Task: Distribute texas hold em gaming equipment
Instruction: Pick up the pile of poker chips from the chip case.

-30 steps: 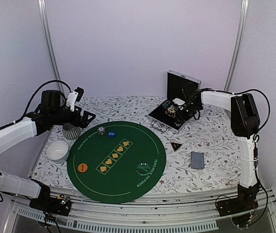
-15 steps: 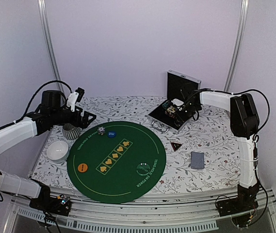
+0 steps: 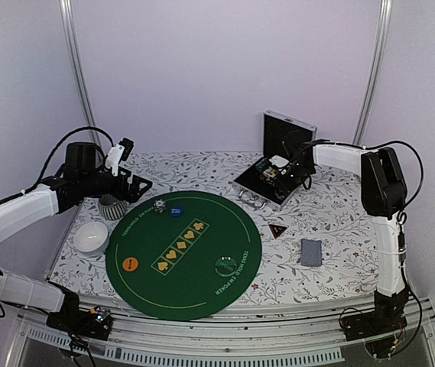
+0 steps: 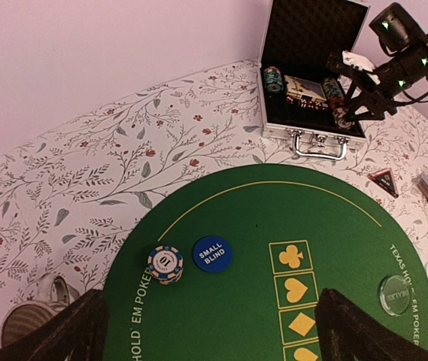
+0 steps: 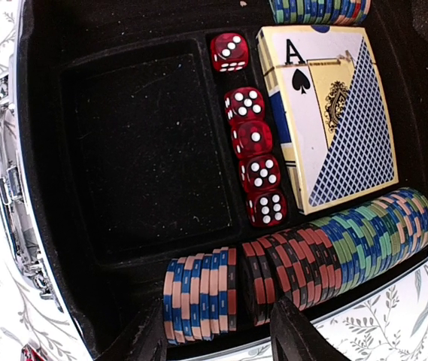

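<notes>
Right hand (image 5: 217, 338) is down in the open silver case with black foam lining (image 5: 7, 188). Fingers part-spread over the edge-on row of multicoloured poker chips (image 5: 311, 256); contact can't tell. Red dice (image 5: 255, 139) and ace-of-spades card box (image 5: 334, 113) sit alongside.

Left hand (image 4: 210, 308) is spread wide, holding nothing, above the far-left edge of the round green felt mat (image 3: 194, 287).

On the mat: short chip stack (image 4: 165, 265), blue disc (image 4: 212, 254) just beside it, orange disc (image 3: 130, 264), whitish disc (image 3: 225, 266).

On the floral surface (image 3: 332, 214), right of the mat: dark red-edged triangle (image 3: 277, 230), grey-blue card deck (image 3: 311, 251). Left: white bowl (image 3: 92, 237), striped cup (image 3: 112, 206).
</notes>
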`<act>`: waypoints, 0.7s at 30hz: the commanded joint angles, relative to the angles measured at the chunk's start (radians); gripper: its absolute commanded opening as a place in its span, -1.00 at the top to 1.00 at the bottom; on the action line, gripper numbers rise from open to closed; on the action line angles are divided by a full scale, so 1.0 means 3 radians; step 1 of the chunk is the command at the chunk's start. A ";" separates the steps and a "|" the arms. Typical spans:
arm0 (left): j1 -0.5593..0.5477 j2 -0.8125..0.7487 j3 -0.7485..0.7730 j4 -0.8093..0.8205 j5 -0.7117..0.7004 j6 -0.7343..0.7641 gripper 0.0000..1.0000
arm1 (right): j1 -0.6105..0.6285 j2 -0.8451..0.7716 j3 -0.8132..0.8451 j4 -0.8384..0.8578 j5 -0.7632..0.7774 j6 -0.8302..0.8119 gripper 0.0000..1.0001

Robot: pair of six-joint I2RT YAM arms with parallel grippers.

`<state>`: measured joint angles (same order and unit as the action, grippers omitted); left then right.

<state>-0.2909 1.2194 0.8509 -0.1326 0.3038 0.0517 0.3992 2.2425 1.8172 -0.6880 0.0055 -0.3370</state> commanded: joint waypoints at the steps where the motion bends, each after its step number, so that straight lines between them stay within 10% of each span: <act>1: -0.0040 0.0022 -0.0047 0.0034 0.0041 0.0015 -0.96 | 0.0026 0.0276 0.0103 -0.0120 0.0023 0.0001 0.03; 21: -0.0040 0.0021 -0.0049 0.0032 0.0043 0.0017 -0.96 | 0.0061 0.0033 -0.0090 0.0019 0.0157 0.0114 0.14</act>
<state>-0.2909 1.2194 0.8509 -0.1326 0.3046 0.0521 0.4068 2.2562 1.8347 -0.6830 0.0326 -0.3298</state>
